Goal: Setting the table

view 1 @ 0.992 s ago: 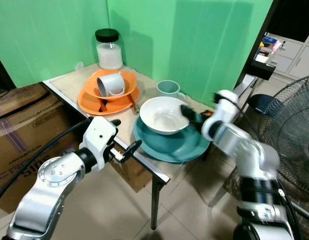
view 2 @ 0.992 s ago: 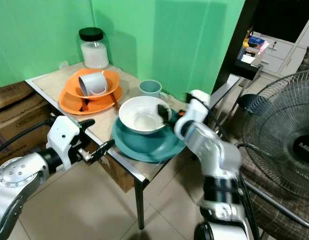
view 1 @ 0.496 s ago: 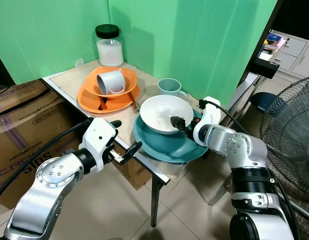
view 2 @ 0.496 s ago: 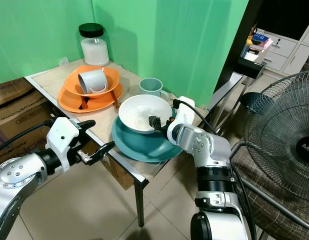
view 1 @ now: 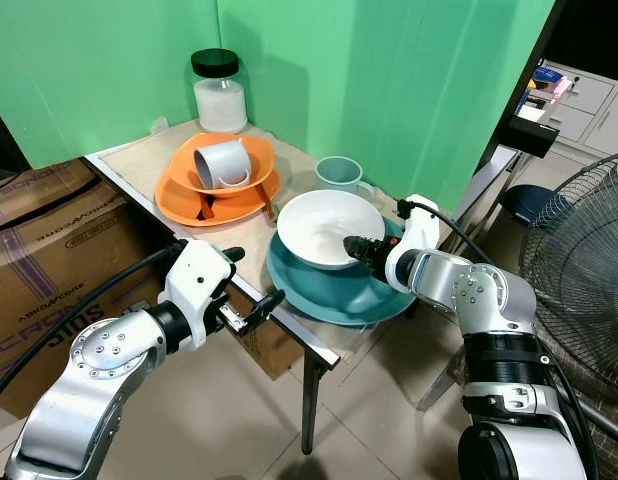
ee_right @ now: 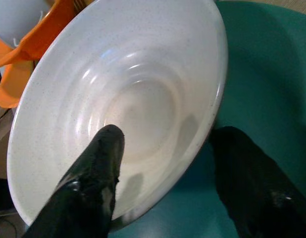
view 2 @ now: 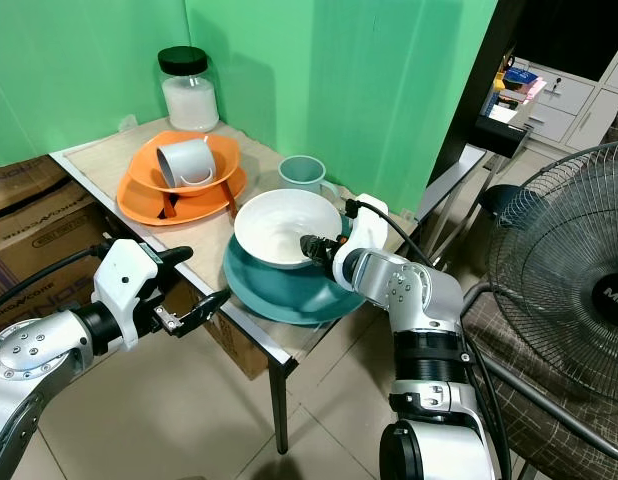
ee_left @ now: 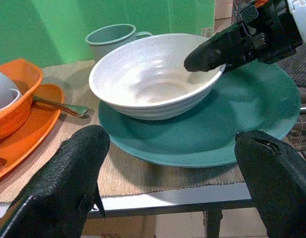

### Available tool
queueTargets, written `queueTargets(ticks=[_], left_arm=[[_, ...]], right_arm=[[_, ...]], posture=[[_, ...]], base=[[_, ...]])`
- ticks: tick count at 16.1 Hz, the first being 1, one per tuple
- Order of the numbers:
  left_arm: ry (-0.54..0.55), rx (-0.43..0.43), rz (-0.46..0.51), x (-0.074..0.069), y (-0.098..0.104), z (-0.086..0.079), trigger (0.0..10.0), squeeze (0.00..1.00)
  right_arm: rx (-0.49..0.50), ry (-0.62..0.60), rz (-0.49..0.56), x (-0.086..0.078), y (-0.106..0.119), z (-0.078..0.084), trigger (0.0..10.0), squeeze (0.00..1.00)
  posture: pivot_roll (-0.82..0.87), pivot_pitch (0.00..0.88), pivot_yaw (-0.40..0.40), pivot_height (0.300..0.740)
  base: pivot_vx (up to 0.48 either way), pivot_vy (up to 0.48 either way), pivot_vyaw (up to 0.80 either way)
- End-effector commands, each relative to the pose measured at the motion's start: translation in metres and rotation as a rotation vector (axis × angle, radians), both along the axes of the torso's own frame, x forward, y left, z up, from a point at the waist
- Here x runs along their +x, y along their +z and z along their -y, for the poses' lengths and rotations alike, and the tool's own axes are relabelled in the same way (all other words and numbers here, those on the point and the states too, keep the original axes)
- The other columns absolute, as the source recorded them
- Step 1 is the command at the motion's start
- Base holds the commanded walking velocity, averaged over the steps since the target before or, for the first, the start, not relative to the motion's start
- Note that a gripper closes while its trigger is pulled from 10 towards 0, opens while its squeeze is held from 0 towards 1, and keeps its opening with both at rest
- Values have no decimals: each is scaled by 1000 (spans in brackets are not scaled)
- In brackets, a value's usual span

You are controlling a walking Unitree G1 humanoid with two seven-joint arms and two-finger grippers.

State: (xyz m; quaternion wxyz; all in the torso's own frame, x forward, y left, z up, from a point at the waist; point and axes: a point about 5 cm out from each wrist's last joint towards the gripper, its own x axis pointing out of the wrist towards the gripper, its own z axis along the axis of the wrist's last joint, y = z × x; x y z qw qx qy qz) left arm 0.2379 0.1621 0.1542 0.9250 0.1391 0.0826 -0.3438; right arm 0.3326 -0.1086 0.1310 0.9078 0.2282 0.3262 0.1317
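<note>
- While most of its top carries crockery, table [view 1: 139, 165] stands in a green-walled corner, its near edge facing the robot for reach.
- Cardboard box [view 1: 49, 235], on the floor beside the table; printing only partly legible, possibly "CORPORATION".
- Teal plate [view 1: 384, 290], near corner, serves as underplate.
- White bowl [view 1: 324, 225], on the teal plate, tilted; right gripper [ee_right: 163, 148] straddles its rim, one finger inside, one outside, apparently not yet clenched.
- Orange plate [view 1: 174, 205] with orange bowl [view 1: 254, 155], holding a grey mug [view 1: 221, 163] on its side.
- Lidded jar [view 1: 218, 92], back corner.
- Teal mug [view 1: 339, 173], behind the white bowl.
- Left gripper [ee_left: 168, 168], fingers spread and empty, waits at the table's edge.
</note>
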Motion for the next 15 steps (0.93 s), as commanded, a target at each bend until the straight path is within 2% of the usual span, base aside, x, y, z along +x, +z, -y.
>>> queueTargets(ticks=[1, 9, 10, 12, 15], left_arm=[[-19, 11, 16, -1, 4, 2, 10000, 0], [-19, 11, 16, -1, 4, 2, 10000, 0], [-29, 10, 7, -2, 3, 3, 10000, 0], [-81, 16, -11, -5, 2, 5, 10000, 0], [-83, 23, -3, -2, 3, 4, 10000, 0]], right_arm=[[-4, -7, -3, 2, 3, 1, 2118, 0], [-4, -7, -3, 2, 3, 1, 2118, 0], [2, -4, -17, 2, 3, 0, 0, 0], [21, -16, -4, 3, 4, 4, 0, 0], [44, -18, 50, 3, 9, 5, 0, 0]], posture=[[142, 0, -41, 740], [142, 0, -41, 740], [142, 0, -41, 740], [133, 0, -33, 740], [131, 0, -30, 740]], base=[[0, 0, 0], [0, 0, 0], [0, 0, 0], [0, 0, 0], [0, 0, 0]])
